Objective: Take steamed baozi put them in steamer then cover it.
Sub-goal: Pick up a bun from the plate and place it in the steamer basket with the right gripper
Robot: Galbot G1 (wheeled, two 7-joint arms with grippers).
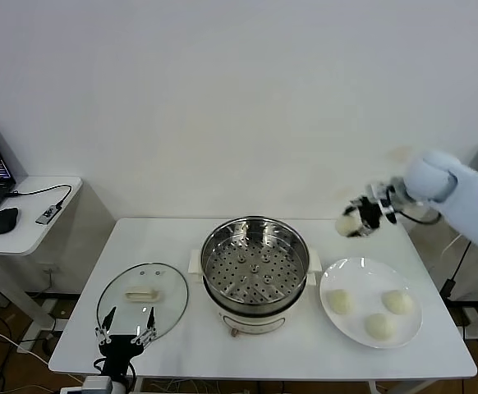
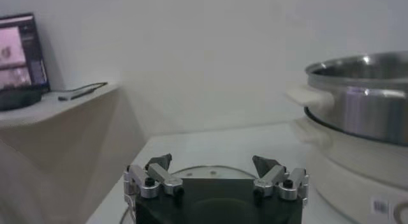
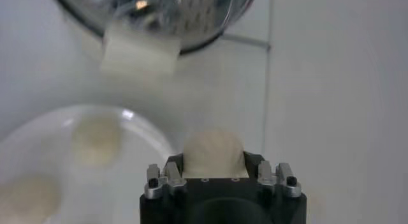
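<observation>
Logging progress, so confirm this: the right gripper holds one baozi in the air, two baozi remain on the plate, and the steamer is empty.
Not quite: three baozi remain on the plate, not two, as the head view shows. The rest stands: the right gripper holds one baozi in the air, and the steamer is empty.

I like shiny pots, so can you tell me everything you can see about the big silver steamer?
The steamer is a round, shiny metal pot standing upright in the middle of the white table. Its flat inside tray is dotted with little holes and holds no buns. Underneath is a cream-white base, and pale handles stick out on both sides. It has no cover on; the glass lid lies flat on the table to its left, apart from it. The white plate sits close on its right. Nothing grips it.
</observation>
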